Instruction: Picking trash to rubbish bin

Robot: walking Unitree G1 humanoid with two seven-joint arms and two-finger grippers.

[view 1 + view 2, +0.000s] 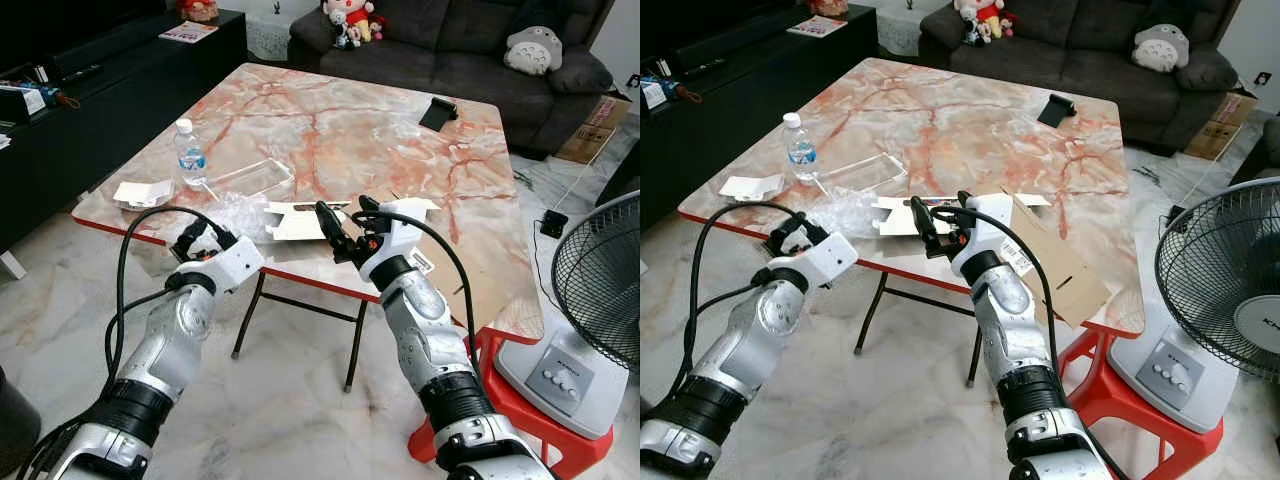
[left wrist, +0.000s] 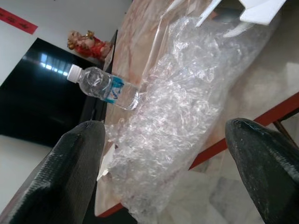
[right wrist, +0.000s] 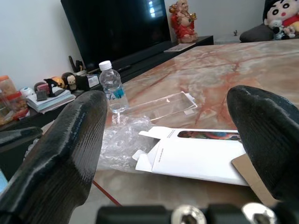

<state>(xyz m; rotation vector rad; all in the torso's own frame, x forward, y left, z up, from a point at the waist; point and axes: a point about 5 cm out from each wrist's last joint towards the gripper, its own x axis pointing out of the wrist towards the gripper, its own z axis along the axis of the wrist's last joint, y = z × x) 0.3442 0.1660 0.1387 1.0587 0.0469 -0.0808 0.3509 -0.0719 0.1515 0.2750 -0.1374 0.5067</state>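
A crumpled sheet of clear bubble wrap (image 1: 236,212) lies at the marble table's (image 1: 330,130) front edge and partly hangs over it. My left gripper (image 1: 195,238) is open just in front of that edge, fingers (image 2: 74,168) spread either side of the wrap (image 2: 177,116) without touching it. Right of the wrap lies a flattened white carton (image 1: 298,222). My right gripper (image 1: 345,214) hovers open over the table's edge at this carton (image 3: 196,156), holding nothing.
A water bottle (image 1: 190,153), a clear plastic tray (image 1: 250,178) and a small white box (image 1: 143,193) sit on the table's left. Brown cardboard (image 1: 470,275) overhangs the front right. A fan (image 1: 595,300) and a red stool (image 1: 500,360) stand at right. A dark round object (image 1: 15,420) is bottom left.
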